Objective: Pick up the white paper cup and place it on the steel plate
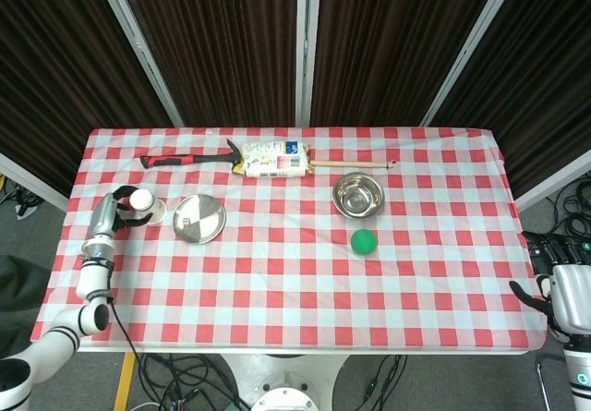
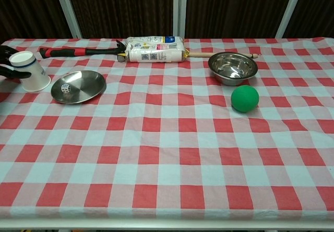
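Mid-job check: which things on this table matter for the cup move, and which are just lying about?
For the job:
paper cup, upside down, beside the steel plate
left hand, fingers at the cup

Lying about:
hammer
white packet
wooden stick
steel bowl
green ball
right hand, off the table edge

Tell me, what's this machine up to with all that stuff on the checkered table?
The left robot hand is at the white paper cup, its dark fingers against the cup's side. The cup stands upside down on the tablecloth, beside the steel plate, not yet on it. The right robot hand waits off the table's right edge, holding nothing. A hammer, a packet, a steel bowl and a green ball lie untouched.
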Robot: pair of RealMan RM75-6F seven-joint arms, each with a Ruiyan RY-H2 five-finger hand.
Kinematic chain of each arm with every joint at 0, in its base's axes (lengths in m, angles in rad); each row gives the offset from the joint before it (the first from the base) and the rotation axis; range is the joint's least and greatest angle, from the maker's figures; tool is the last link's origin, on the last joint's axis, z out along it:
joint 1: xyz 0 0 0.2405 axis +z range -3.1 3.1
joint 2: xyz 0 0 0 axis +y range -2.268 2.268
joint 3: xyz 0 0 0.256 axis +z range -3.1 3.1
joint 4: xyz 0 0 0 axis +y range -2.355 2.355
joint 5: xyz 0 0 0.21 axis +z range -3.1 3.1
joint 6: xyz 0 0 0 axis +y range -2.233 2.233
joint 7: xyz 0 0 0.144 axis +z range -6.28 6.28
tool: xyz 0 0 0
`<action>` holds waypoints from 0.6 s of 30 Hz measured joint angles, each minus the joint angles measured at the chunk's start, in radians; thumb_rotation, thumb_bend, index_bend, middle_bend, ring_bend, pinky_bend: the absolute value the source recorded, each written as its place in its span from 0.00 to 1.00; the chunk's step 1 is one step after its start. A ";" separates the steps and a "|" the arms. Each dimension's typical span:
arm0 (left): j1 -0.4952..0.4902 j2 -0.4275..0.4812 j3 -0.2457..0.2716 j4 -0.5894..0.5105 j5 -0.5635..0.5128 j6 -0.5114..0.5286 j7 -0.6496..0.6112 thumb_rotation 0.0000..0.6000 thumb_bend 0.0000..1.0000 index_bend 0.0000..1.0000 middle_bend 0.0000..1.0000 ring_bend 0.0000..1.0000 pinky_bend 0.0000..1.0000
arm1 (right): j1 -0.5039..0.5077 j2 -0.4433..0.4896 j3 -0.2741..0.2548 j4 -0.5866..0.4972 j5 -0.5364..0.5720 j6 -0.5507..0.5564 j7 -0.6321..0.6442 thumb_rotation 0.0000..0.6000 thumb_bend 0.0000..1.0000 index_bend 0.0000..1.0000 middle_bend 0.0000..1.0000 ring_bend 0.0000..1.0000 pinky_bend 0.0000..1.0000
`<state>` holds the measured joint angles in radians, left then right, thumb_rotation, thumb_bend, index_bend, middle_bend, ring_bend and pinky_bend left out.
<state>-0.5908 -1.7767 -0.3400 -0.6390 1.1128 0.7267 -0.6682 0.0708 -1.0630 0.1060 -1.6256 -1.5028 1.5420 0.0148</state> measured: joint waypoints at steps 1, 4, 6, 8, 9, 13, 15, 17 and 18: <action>-0.003 -0.008 -0.002 0.014 0.002 0.003 -0.007 1.00 0.24 0.39 0.39 0.27 0.40 | 0.000 0.000 0.000 -0.002 0.000 -0.001 -0.002 1.00 0.06 0.23 0.28 0.19 0.31; -0.013 -0.033 -0.010 0.059 0.008 0.018 -0.027 1.00 0.29 0.46 0.46 0.33 0.44 | 0.000 0.000 -0.001 -0.005 0.002 -0.003 -0.006 1.00 0.06 0.23 0.28 0.19 0.31; -0.020 -0.049 -0.013 0.089 0.016 0.034 -0.037 1.00 0.31 0.49 0.49 0.36 0.46 | 0.000 -0.001 -0.001 -0.007 0.004 -0.004 -0.007 1.00 0.06 0.23 0.28 0.19 0.31; -0.023 -0.052 -0.012 0.099 0.026 0.046 -0.048 1.00 0.31 0.49 0.49 0.36 0.46 | -0.001 -0.001 -0.001 -0.006 0.004 -0.003 -0.007 1.00 0.06 0.23 0.28 0.19 0.31; -0.023 -0.048 -0.009 0.092 0.037 0.054 -0.053 1.00 0.31 0.49 0.49 0.36 0.46 | -0.001 -0.001 -0.001 -0.006 0.004 -0.004 -0.008 1.00 0.06 0.23 0.28 0.19 0.31; -0.020 -0.015 0.017 0.019 0.099 0.118 -0.061 1.00 0.31 0.49 0.49 0.36 0.46 | 0.004 -0.002 -0.001 -0.006 0.004 -0.011 -0.009 1.00 0.06 0.23 0.28 0.19 0.31; -0.018 0.009 0.036 -0.041 0.136 0.153 -0.056 1.00 0.31 0.48 0.49 0.36 0.46 | 0.006 -0.004 -0.002 -0.004 0.003 -0.016 -0.007 1.00 0.06 0.23 0.28 0.19 0.31; -0.019 0.030 0.050 -0.097 0.162 0.175 -0.048 1.00 0.30 0.48 0.48 0.36 0.45 | 0.008 -0.006 -0.003 -0.001 0.002 -0.020 -0.003 1.00 0.06 0.23 0.28 0.19 0.31; -0.020 0.043 0.059 -0.134 0.177 0.183 -0.040 1.00 0.30 0.48 0.48 0.36 0.45 | 0.008 -0.007 -0.003 0.000 0.002 -0.021 -0.001 1.00 0.06 0.23 0.28 0.19 0.31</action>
<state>-0.6111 -1.7337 -0.2808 -0.7726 1.2894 0.9099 -0.7077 0.0791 -1.0696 0.1025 -1.6257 -1.5010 1.5212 0.0140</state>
